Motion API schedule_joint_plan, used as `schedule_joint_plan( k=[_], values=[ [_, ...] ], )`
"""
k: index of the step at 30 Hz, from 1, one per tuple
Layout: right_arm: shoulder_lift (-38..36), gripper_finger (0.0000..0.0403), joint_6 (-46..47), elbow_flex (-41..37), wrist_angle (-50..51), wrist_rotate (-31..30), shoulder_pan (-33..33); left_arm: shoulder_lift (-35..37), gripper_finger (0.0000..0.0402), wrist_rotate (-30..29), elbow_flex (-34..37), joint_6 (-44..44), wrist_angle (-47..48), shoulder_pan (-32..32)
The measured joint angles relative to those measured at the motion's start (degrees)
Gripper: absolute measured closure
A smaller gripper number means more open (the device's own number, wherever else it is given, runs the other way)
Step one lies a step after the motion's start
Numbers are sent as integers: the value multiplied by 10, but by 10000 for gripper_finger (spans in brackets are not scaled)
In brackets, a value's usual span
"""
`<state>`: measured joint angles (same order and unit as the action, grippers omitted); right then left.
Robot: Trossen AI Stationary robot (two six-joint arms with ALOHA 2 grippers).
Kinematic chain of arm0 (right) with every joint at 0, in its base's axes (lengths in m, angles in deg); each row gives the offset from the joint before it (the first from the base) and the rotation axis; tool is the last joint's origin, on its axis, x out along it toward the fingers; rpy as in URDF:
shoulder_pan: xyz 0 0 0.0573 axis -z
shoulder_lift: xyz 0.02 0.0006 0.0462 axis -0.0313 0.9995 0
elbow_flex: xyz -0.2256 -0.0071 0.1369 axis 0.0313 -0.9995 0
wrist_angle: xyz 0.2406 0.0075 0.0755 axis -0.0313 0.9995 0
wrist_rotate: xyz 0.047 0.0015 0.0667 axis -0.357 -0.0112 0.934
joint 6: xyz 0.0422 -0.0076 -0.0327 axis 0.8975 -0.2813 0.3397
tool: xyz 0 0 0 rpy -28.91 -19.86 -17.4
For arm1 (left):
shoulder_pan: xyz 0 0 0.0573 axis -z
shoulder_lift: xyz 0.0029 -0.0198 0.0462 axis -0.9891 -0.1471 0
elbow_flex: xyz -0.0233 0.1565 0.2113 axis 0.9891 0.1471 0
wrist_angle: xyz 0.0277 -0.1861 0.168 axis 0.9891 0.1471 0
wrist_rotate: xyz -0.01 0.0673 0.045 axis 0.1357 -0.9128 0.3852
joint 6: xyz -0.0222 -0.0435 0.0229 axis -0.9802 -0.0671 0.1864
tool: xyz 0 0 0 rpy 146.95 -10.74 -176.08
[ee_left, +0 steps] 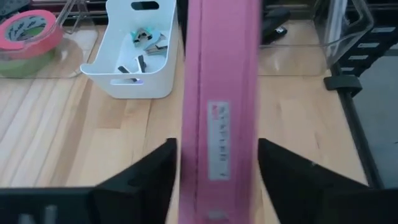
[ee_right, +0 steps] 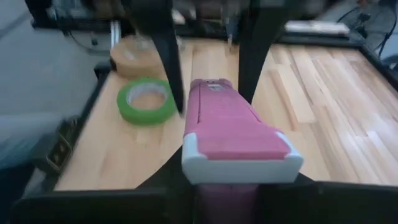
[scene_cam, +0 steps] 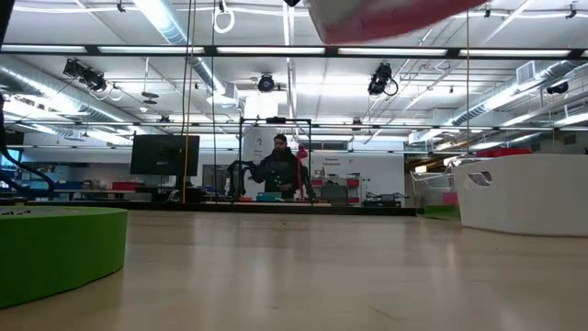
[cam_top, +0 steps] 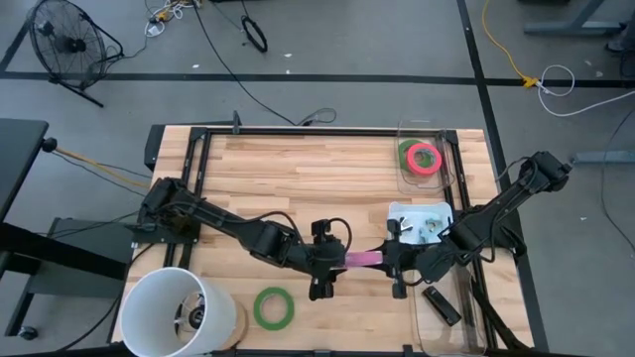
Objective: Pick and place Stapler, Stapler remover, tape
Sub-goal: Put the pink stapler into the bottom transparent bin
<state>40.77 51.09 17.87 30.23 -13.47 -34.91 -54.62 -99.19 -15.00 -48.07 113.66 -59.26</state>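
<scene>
Pink plastic, smooth and long, with a white end cap: that is the stapler (cam_top: 363,259), and it hangs in the air between my two pincers above the front middle of the tabletop (cam_top: 298,178). I judge this to be a handover. My right pincer (cam_top: 397,260) is clenched on the white-capped end; my left pincer (cam_top: 325,260) stands released, its dark fingers (ee_left: 146,171) spread to either side of the pink body without pressing it. The next move, as I see it, calls for my left arm to stay about where it is while my right arm draws the stapler out from between its fingers, then for my right arm to carry it toward the clear bin (cam_top: 437,317) at my right front, where a black stapler (cam_top: 443,304) lies. One green tape roll (cam_top: 273,306), flat and matte with a wide hole, rests on the pale wood planks near a white tub (cam_top: 174,309). Another green roll and a red-pink one (cam_top: 424,157) sit stacked in a clear tray. The white basket (cam_top: 422,220) holds small metal staple removers (ee_left: 144,43).
</scene>
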Motion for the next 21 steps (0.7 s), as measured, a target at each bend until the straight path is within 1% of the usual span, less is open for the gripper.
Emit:
schedule_joint_plan(
  k=[3,6,11,13,16,21],
  values=[
    [-2,323,5,0,16,6,0,1,143,0,-1,0,0,0],
    [-9,323,29,0,46,6,0,1,132,0,-1,0,2,0],
    [-35,323,70,0,102,3,0,1,143,1,-1,-1,6,0],
    [-51,323,96,0,136,11,0,1,150,1,-1,-1,8,0],
    [-85,323,155,0,200,38,-2,1,159,6,-1,-1,17,2],
    [-148,323,293,0,324,116,-12,2,168,12,0,-1,41,2]
  ],
)
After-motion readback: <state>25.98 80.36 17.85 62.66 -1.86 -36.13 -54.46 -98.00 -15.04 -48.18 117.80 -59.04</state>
